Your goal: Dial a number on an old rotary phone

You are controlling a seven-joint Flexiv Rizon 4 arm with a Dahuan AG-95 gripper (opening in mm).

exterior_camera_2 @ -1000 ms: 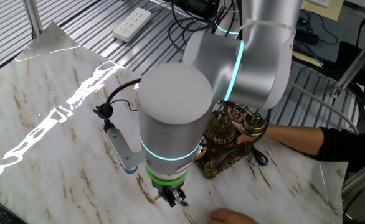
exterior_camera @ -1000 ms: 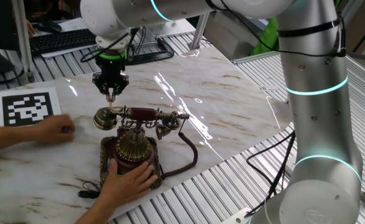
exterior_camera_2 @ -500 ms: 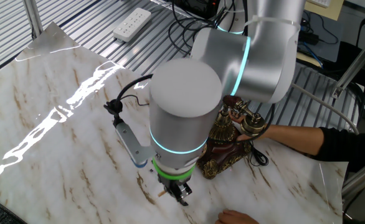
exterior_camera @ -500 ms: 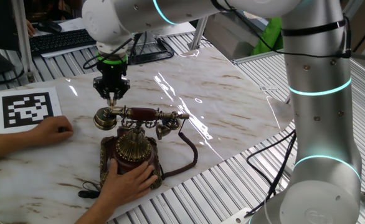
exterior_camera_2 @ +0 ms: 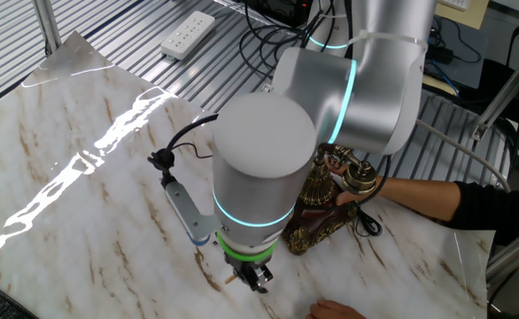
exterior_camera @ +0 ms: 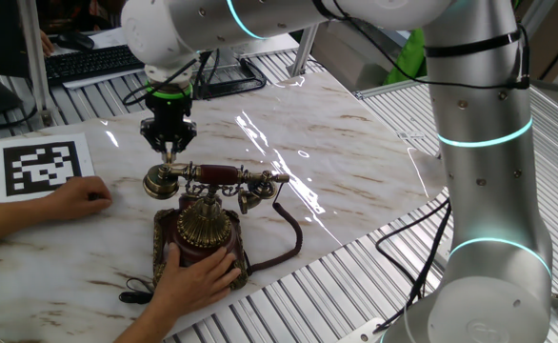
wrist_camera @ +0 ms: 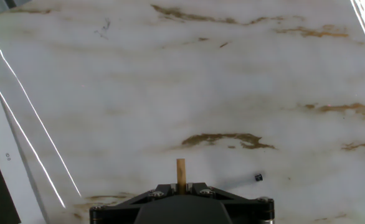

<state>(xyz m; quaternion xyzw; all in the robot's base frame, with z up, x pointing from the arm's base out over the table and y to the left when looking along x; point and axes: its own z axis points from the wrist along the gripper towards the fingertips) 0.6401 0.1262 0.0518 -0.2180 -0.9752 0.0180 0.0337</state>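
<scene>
The old rotary phone (exterior_camera: 203, 221) stands on the marble table, its handset (exterior_camera: 217, 175) lying across the cradle and its brass dial facing up. It also shows in the other fixed view (exterior_camera_2: 323, 193), mostly behind the arm. My gripper (exterior_camera: 169, 145) hangs just behind the handset's left brass end, pointing down, apart from the phone. It is shut on a short wooden stick (wrist_camera: 180, 170) that pokes out between the jaws. The gripper shows above the marble in the other fixed view (exterior_camera_2: 254, 276) and at the bottom edge of the hand view (wrist_camera: 180, 185), where the phone is out of view.
A person's hand (exterior_camera: 198, 276) grips the phone's front base and another hand (exterior_camera: 74, 200) rests on the table to the left. A black-and-white marker sheet (exterior_camera: 41, 164) lies far left. A black keyboard (exterior_camera: 93, 62) lies behind. The phone's dark cord (exterior_camera: 288, 238) loops right.
The arm has shifted a little, carrying the gripper and stick slightly sideways above the marble. The phone and the person's hands have stayed put.
</scene>
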